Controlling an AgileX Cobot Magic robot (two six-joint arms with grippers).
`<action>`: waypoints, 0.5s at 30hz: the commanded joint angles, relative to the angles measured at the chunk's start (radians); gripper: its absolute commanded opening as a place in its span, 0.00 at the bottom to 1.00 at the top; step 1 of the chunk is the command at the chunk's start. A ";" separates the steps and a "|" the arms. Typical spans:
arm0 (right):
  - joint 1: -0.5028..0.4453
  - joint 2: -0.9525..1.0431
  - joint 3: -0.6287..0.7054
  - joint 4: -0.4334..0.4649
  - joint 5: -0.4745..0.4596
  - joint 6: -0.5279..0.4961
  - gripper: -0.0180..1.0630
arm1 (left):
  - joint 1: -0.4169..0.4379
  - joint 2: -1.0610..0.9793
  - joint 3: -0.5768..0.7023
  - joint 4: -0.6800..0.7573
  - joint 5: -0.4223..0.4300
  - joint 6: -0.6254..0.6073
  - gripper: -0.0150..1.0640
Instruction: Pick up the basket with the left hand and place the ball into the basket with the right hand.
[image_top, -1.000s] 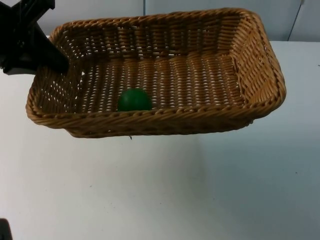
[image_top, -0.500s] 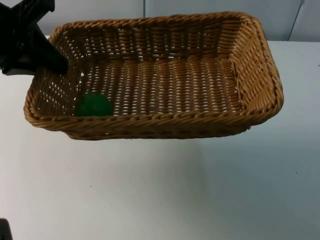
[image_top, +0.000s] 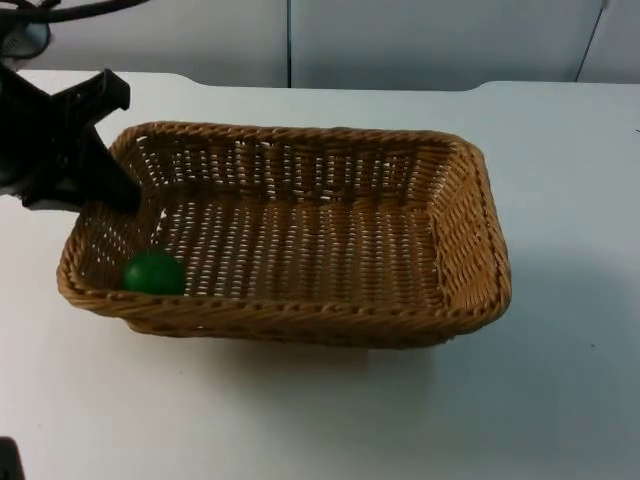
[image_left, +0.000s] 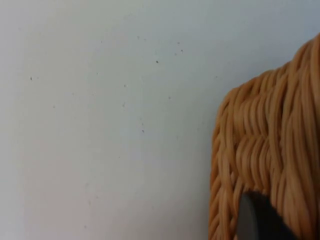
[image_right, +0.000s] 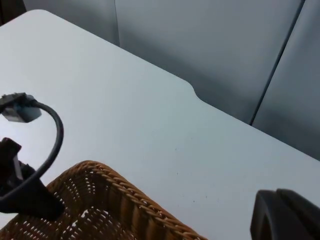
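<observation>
The brown wicker basket (image_top: 300, 240) hangs low over the white table or rests on it; I cannot tell which. A green ball (image_top: 153, 272) lies inside it, in the near left corner of the floor. My left gripper (image_top: 122, 196) is shut on the basket's left short rim. In the left wrist view one black fingertip (image_left: 256, 220) presses against the woven rim (image_left: 270, 140). My right gripper (image_right: 285, 216) is up and away from the basket with nothing in it. Its wrist view looks down on the basket's corner (image_right: 115, 210) and the left arm (image_right: 25, 197).
The white table (image_top: 540, 380) spreads out in front of and to the right of the basket. The grey partition wall (image_top: 420, 40) closes off the far edge.
The basket has come down and toward the near side and now sits level. The ball rolled from the middle of the near wall into the left corner. The right gripper went from open to shut.
</observation>
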 joint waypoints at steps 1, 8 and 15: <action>-0.004 -0.009 -0.002 -0.004 0.002 -0.004 0.01 | -0.003 0.028 -0.043 -0.019 0.019 0.002 0.01; -0.004 -0.009 -0.002 -0.004 0.019 -0.002 0.01 | -0.003 0.096 -0.129 0.014 0.015 0.002 0.01; -0.004 -0.009 -0.002 0.018 0.019 0.003 0.01 | -0.003 0.144 -0.134 0.011 -0.024 0.002 0.03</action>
